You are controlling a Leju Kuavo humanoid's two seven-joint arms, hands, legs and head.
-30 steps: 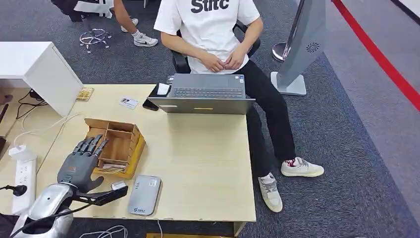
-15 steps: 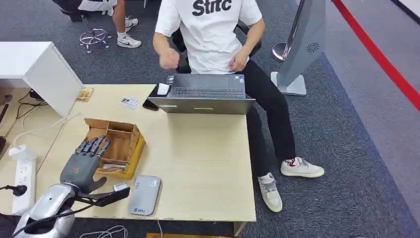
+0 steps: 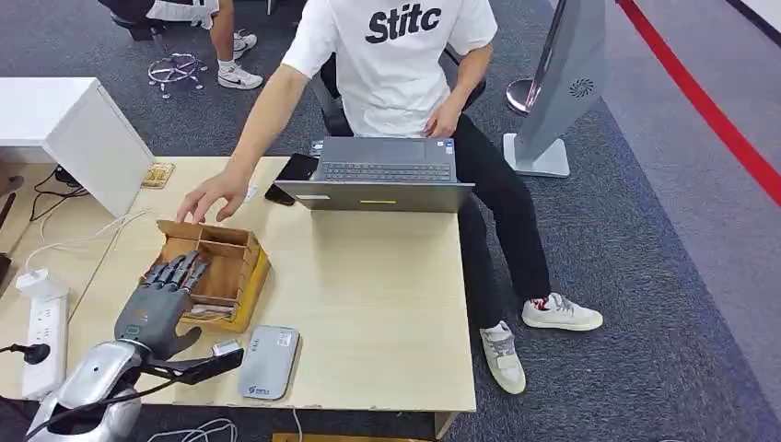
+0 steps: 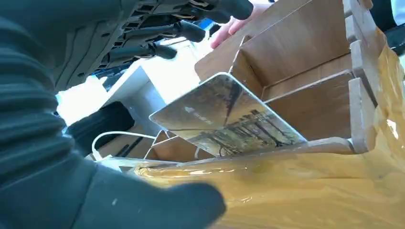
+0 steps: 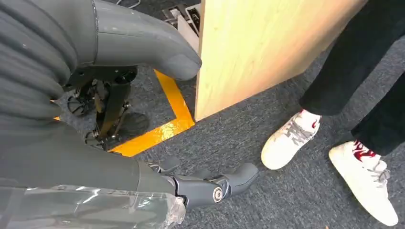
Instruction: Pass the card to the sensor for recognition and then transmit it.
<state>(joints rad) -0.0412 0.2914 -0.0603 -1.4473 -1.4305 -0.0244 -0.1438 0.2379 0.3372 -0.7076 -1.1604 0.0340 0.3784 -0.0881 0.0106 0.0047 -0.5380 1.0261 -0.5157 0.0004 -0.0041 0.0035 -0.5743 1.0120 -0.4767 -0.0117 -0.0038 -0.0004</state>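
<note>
One desk [image 3: 368, 304], one laptop [image 3: 382, 175], one wooden box [image 3: 241, 276], one grey sensor [image 3: 268, 362], two phones [image 3: 292, 172], one seated person [image 3: 405, 64].

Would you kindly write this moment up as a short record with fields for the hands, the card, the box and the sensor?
Left hand: open, fingers over the wooden box, holding nothing
Right hand: hangs beside the table, above the carpet, empty
Card: leans in a box compartment, untouched
Person's hand: at the box's far edge
Sensor: grey, flat on the table, near the box
</note>
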